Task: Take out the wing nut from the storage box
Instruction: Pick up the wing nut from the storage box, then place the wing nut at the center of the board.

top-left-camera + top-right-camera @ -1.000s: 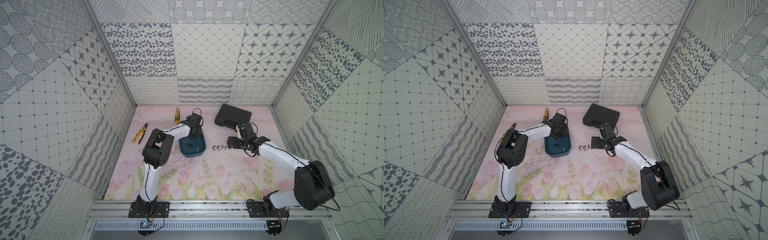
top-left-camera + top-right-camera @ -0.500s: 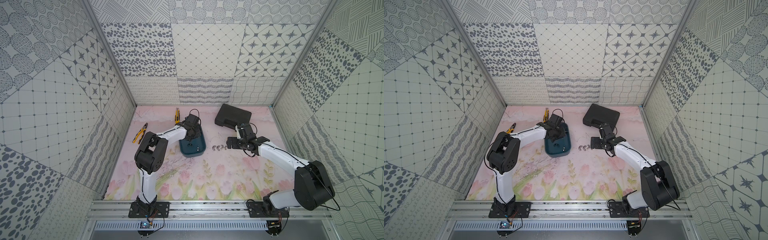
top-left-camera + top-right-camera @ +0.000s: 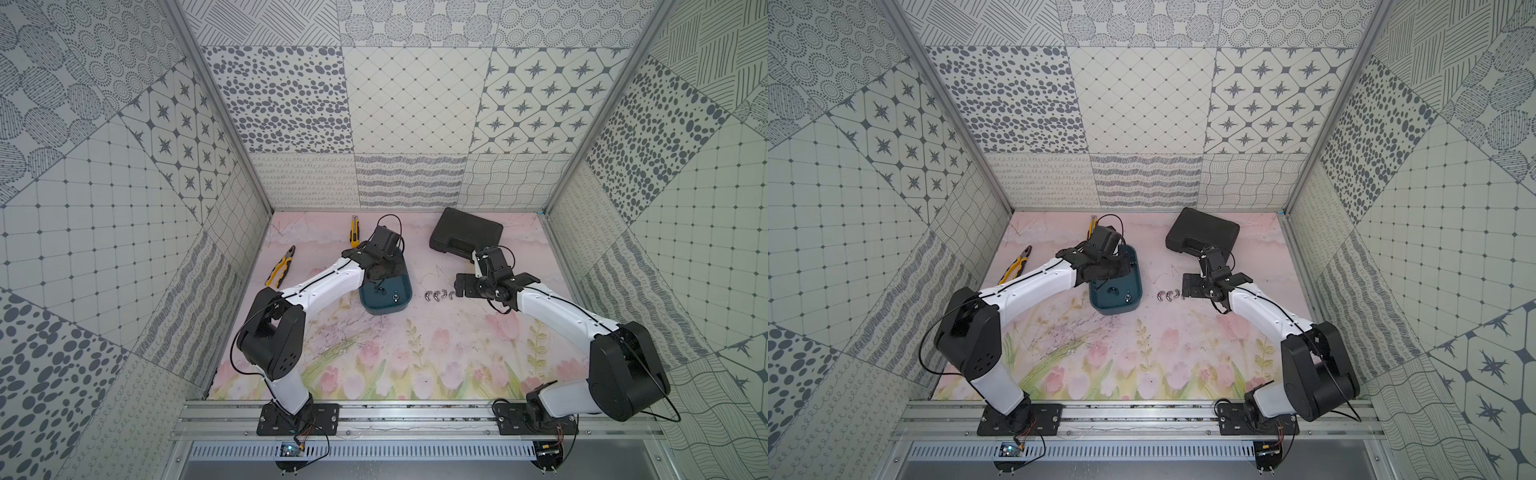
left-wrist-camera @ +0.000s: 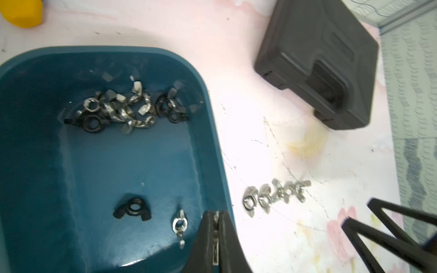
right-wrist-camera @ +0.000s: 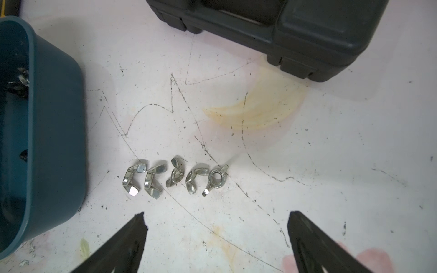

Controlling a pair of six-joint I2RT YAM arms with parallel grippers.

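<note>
Left gripper [image 4: 215, 214]: jaws pressed nearly together. A thin silver piece shows edge-on between the fingers and reads as a wing nut [image 4: 215, 245], pinched by 1 wing. The fingertips overlap the rim of the storage box [image 4: 210, 127] on the side facing the right gripper. How high they sit above the rim cannot be told.

Storage box contents, relative to the left gripper:
- 1 loose silver wing nut [image 4: 179, 224] just beside the fingertips, flat on the box floor.
- 1 black wing nut [image 4: 132, 208] a little further out on the same side.
- Pile of silver and black wing nuts [image 4: 125, 111] at the far end of the box, well ahead of the fingertips.

Right gripper [image 5: 217, 214]: jaws wide apart, holding nothing, low over the table [image 3: 374, 353]. A row of 5 wing nuts [image 5: 176, 178] lies on the table just ahead of it, between the lines of its 2 fingers and touching neither. The row sits between the storage box and this gripper in both top views. The black case [image 5: 307, 28] lies beyond the row, further ahead.

Yellow-handled pliers [image 3: 282, 266] and a yellow utility knife [image 3: 354, 228] lie on the table outside the box, apart from both grippers.
</note>
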